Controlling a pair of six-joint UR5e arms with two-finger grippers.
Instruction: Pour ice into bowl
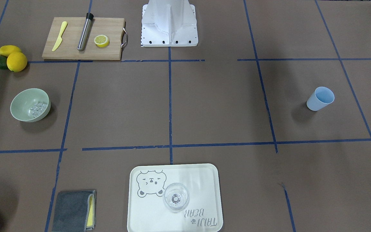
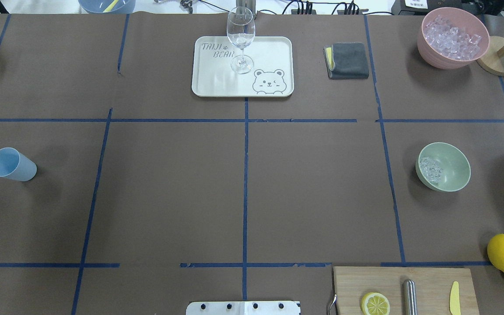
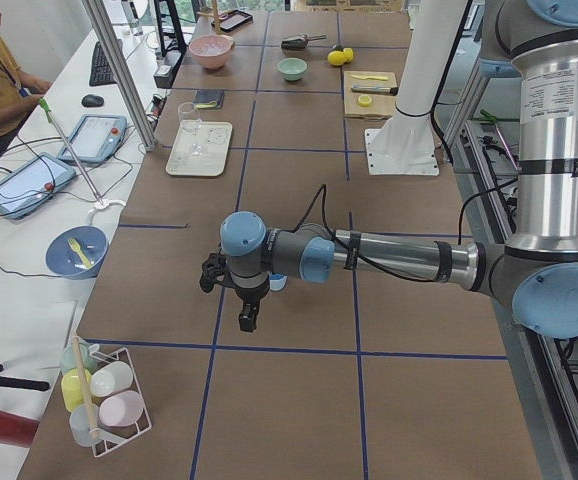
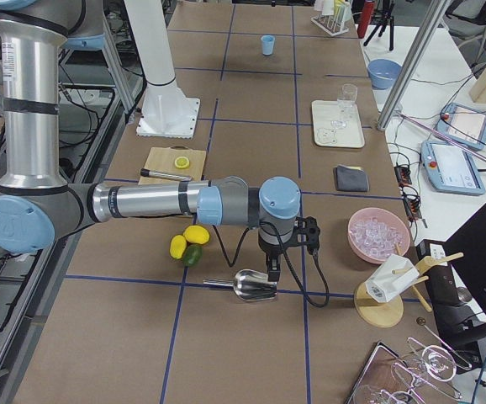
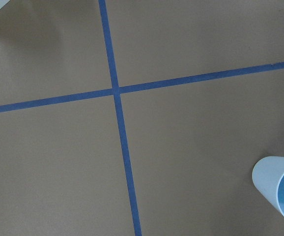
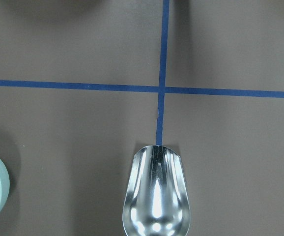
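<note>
Starting with the front view: the mint-green bowl [image 1: 21, 100] sits on the left side, with a small pile of clear, glassy ice [image 1: 38, 108] in its bottom. The blue cup [image 1: 320, 98] is well apart on the right and looks empty.

Overhead view: the bowl [image 2: 454, 168] is on the right, with the ice [image 2: 430, 169] bunched against its left inner side. A pink bowl [image 2: 440, 60] in the far right corner is heaped with more cubes. A wine glass [image 2: 240, 33] stands on the tray [image 2: 217, 83] at the far middle and looks empty.

Left side view: the left gripper [image 3: 246, 318] hangs over the table just beside the cup. Honestly can't tell how wide it's open, but it holds nothing.

Right side view: the right gripper [image 4: 272, 269] hangs right over a metal scoop [image 4: 256, 286] lying on the table. Same deal, I can't tell its opening, but it doesn't touch the scoop.

Left wrist view: most of the cup at lower right.

Right wrist view: the scoop looks empty, and the bowl's edge shows at lower left.
</note>
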